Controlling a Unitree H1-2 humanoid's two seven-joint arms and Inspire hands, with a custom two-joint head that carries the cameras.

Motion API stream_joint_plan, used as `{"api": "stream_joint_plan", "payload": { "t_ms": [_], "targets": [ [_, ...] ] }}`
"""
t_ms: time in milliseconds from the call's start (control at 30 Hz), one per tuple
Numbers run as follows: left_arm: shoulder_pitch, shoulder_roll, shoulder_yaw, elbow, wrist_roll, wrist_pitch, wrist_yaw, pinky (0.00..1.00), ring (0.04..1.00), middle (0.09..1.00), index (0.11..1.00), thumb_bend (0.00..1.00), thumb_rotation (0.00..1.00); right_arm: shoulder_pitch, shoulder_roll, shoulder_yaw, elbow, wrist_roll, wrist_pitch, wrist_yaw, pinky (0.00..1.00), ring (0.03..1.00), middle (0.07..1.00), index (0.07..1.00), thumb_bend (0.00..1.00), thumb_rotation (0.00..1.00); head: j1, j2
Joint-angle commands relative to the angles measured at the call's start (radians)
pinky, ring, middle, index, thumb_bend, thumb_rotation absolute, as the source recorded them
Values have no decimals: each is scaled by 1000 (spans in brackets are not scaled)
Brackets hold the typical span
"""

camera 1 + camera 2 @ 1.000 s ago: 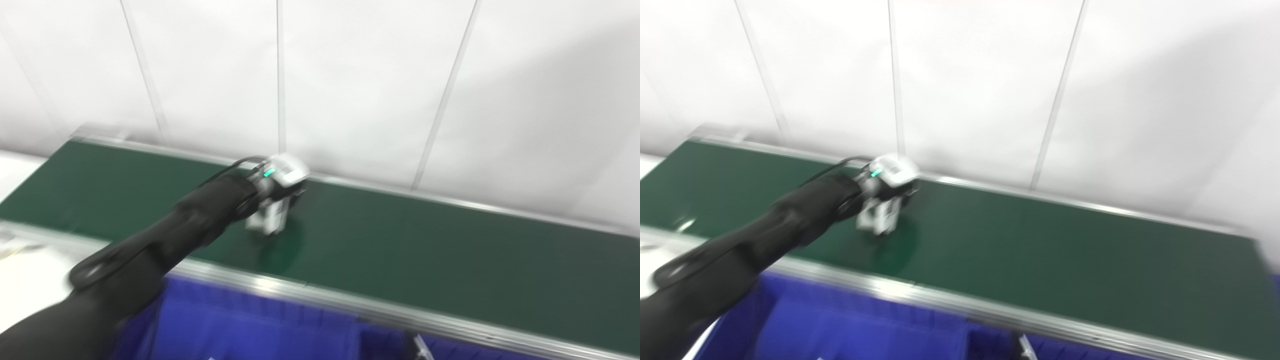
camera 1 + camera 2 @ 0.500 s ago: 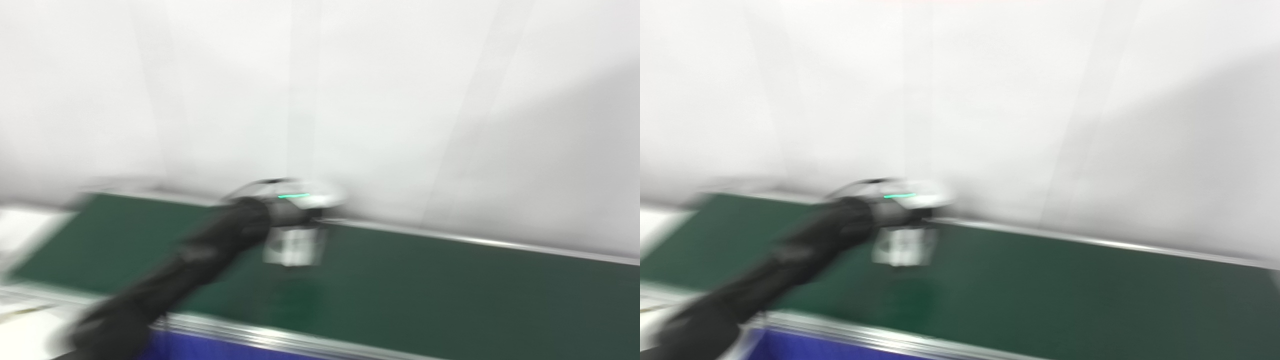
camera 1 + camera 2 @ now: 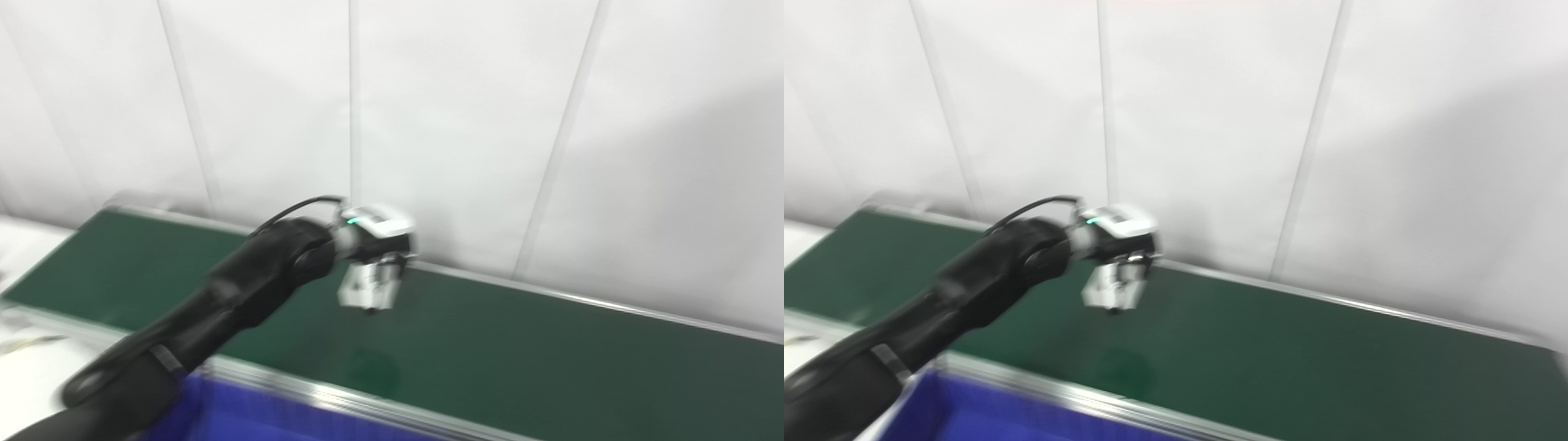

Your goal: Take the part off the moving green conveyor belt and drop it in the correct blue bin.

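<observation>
My left hand [image 3: 372,272] hangs above the green conveyor belt [image 3: 551,355], near its far rail; it also shows in the right eye view [image 3: 1118,269]. Its fingers point down and are curled shut; whether there is a part between them, the blur makes hard to make out. The hand is clear of the belt, and its shadow [image 3: 370,367] lies on the belt below it. No part shows on the belt. My right hand is out of view.
A blue bin [image 3: 998,413] sits below the belt's near metal rail [image 3: 343,398] at the bottom left. White wall panels [image 3: 465,122] stand right behind the belt. A white table surface [image 3: 24,361] lies at the far left.
The camera has shifted and blurred. My left hand was down on the belt a second ago; it has since risen off it, fingers still curled.
</observation>
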Motion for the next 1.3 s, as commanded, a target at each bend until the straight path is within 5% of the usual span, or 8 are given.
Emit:
{"api": "stream_joint_plan", "payload": {
  "t_ms": [0, 433, 533, 700, 833, 1267],
  "targets": [
    [-5, 51, 40, -89, -22, 19, -16, 385, 447, 534, 440, 520, 0, -14, 8, 2, -12, -3, -19, 4, 1000, 985, 981, 973, 873, 1000, 2, 0],
    [200, 68, 169, -483, -57, 54, -50, 379, 450, 530, 458, 519, 0, -12, 2, -1, -26, 6, -19, 20, 1000, 991, 990, 982, 874, 1000, 11, 24],
    [235, 65, 199, -537, -59, 72, -50, 328, 400, 508, 473, 523, 0, -12, 1, -11, -34, 11, -19, 34, 1000, 989, 993, 986, 875, 1000, 15, 49],
    [298, 60, 250, -643, -53, 127, -69, 388, 467, 533, 456, 518, 0, -6, 0, -25, -65, 14, -19, 52, 1000, 988, 993, 988, 881, 1000, 29, 102],
    [345, 58, 279, -700, -52, 168, -91, 317, 401, 512, 474, 522, 0, -5, -1, -37, -79, 13, -19, 56, 1000, 973, 977, 973, 858, 1000, 32, 130],
    [571, 15, 370, -808, -81, 189, -36, 320, 382, 490, 476, 525, 0, -6, 4, -96, -123, 40, -19, 120, 964, 930, 942, 937, 896, 1000, 56, 241]
  ]
}}
